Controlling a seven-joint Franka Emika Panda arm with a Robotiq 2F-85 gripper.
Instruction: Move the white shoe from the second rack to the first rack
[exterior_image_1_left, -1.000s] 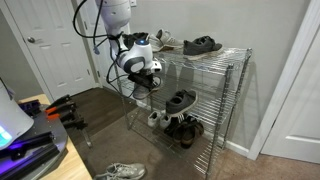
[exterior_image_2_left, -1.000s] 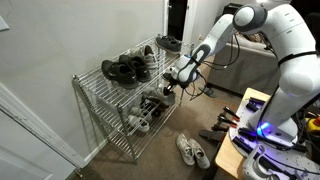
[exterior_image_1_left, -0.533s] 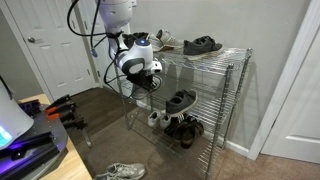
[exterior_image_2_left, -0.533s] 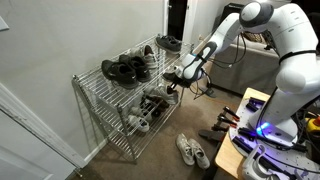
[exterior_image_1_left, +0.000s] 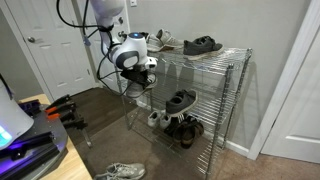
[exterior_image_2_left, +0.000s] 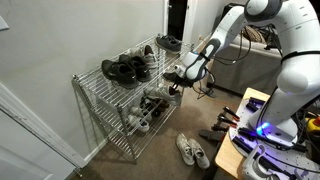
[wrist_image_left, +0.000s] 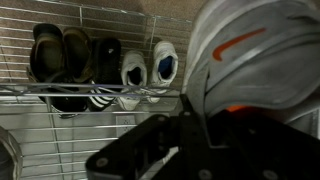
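A low white lace-up sneaker with grey shading and an orange swoosh (wrist_image_left: 250, 50) fills the upper right of the wrist view, pressed close against the dark fingers (wrist_image_left: 205, 125) of the robot's gripper (wrist_image_left: 195, 115), which are clamped on it and hold it clear of any shelf. In both exterior views the gripper (exterior_image_1_left: 143, 68) (exterior_image_2_left: 185, 75) hangs just off the end of a 3-tier chrome wire shelf unit, at a height between the middle wire-grid tier (exterior_image_1_left: 215, 97) and the uppermost wire-grid tier (exterior_image_1_left: 232, 55). From outside, the sneaker shows only as a pale shape (exterior_image_2_left: 172, 72) at the fingertips, on the side toward the shelf.

On the uppermost tier sit a pair of black shoes (exterior_image_1_left: 203, 45) and a pair of greyish shoes (exterior_image_1_left: 166, 40) near the gripper's end. A single dark shoe (exterior_image_1_left: 180, 100) rests on the middle tier. Past the sneaker, the wrist view looks down on a lower wire tier carrying 2 small white shoes (wrist_image_left: 135, 68), a black shoe with white stripes (wrist_image_left: 103, 62) and brown strappy sandals (wrist_image_left: 50, 52) in a row. A loose pair of white sneakers (exterior_image_2_left: 192, 150) lies on the brown carpet in front of the unit.
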